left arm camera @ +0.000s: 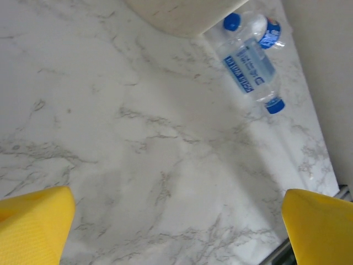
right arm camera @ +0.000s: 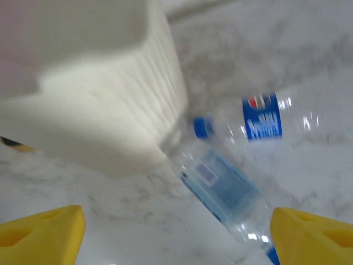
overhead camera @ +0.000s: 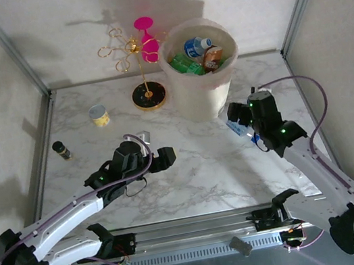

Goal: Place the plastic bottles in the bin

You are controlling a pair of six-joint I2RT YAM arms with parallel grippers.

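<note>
Several plastic bottles (overhead camera: pixel 198 50) already sit in the bin (overhead camera: pixel 188 99); two more bottles (left arm camera: pixel 249 63) lie on the bench (overhead camera: pixel 197 170) just beside its base, beneath the right gripper (overhead camera: pixel 236 118), jaws spread wide and empty; left gripper (overhead camera: pixel 164 157) likewise spread, holding nothing.

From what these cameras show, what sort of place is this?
Probably a robot test cell: a marble-pattern tabletop boxed in by white panels on aluminium posts, with staged props such as the bin of plastic bottles.
</note>
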